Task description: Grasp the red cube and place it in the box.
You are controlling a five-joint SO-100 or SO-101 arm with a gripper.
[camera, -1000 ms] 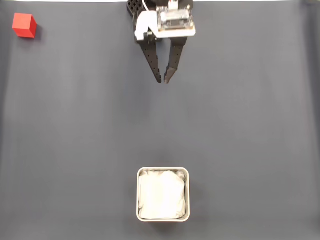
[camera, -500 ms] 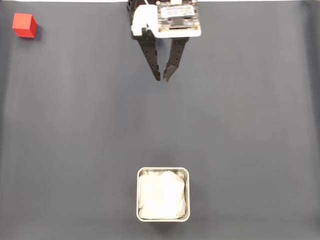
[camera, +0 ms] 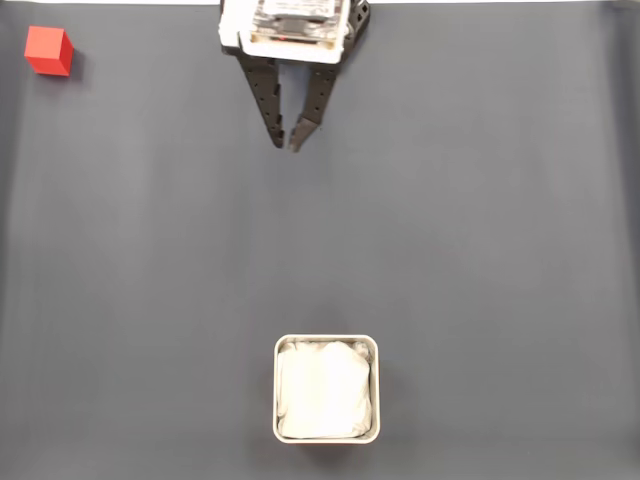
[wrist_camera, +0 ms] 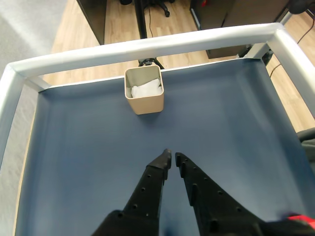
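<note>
While fingers (camera: 285, 146) nearly closed, empty, red cube (camera: 48, 50) near corner, box (camera: 326, 345) well apart.

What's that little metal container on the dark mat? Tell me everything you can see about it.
The box is a small square tin with rounded corners and a pale silvery rim, open at the top and lined with crumpled white paper. In the wrist view its walls look pale beige. It stands upright on the dark blue-grey mat, near the bottom edge in the fixed view, close to the white frame in the wrist view. Nothing touches it but the mat.
</note>
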